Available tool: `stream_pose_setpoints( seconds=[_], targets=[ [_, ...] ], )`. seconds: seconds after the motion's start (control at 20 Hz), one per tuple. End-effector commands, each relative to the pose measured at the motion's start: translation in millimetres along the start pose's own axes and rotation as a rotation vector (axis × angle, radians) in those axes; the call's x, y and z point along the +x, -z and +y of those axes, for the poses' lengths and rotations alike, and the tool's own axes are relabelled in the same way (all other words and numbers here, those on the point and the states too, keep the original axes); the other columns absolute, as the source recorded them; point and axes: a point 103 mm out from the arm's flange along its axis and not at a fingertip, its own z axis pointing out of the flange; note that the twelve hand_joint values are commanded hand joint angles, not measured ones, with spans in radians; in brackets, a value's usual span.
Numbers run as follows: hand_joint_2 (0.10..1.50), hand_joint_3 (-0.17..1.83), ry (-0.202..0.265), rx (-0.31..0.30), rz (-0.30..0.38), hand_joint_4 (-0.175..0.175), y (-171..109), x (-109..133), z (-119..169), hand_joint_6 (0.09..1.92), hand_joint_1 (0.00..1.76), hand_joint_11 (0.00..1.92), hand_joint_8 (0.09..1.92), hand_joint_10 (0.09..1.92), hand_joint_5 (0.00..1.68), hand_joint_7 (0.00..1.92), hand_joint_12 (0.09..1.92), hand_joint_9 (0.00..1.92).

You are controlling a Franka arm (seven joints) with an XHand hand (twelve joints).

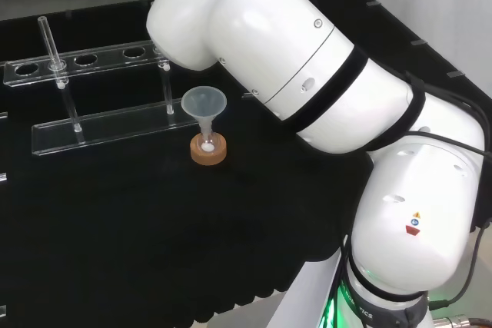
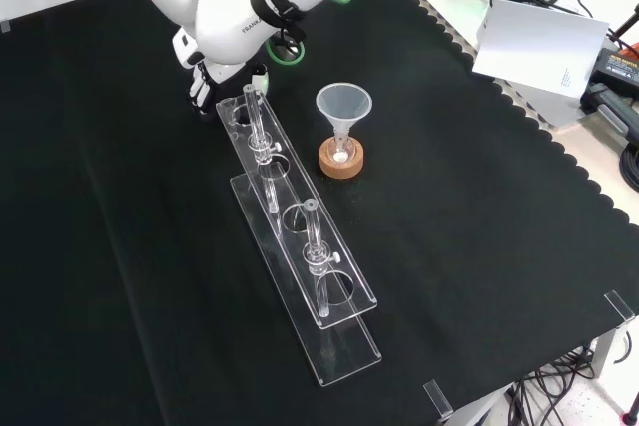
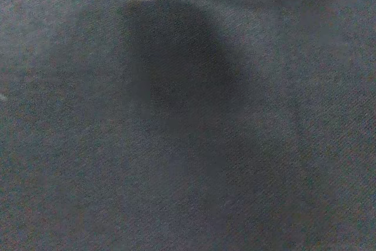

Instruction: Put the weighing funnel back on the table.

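At the upper left of the front view I am watching the hand (image 2: 205,87) hanging by the end of the clear rack (image 2: 262,162), while the head view's white arm links (image 1: 307,59) are covering it, so I cannot tell its grip or load.

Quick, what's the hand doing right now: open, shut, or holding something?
Hand: cannot be told; the arm's white link hides most of it.

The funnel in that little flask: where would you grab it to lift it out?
Likely the cone under its wide rim, from above: the funnel stands upright, mouth up, thin stem down in the small flask on a cork ring.
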Motion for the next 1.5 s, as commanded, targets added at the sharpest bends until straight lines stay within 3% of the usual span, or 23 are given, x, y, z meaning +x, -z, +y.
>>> stream_pose_setpoints(
  seconds=[0.05,0.3,0.65,1.5],
  targets=[
    [0.66,0.6,0.018,0.052,0.02,-0.011,-5,6,-4,0.28,0.86,0.4,0.69,0.59,0.31,0.2,1.29,0.52],
    [0.63,0.59,0.022,0.029,0.034,-0.007,5,1,-14,0.09,0.84,0.24,0.66,0.66,0.25,0.06,1.36,0.36],
    [0.62,0.57,0.009,-0.049,0.059,-0.004,35,-8,-52,0.09,0.82,0.2,0.65,0.67,0.25,0.04,1.38,0.32],
    [0.62,0.56,-0.003,-0.14,0.07,-0.004,80,2,-151,0.09,0.81,0.24,0.66,0.68,0.29,0.09,1.38,0.37]
  ],
)
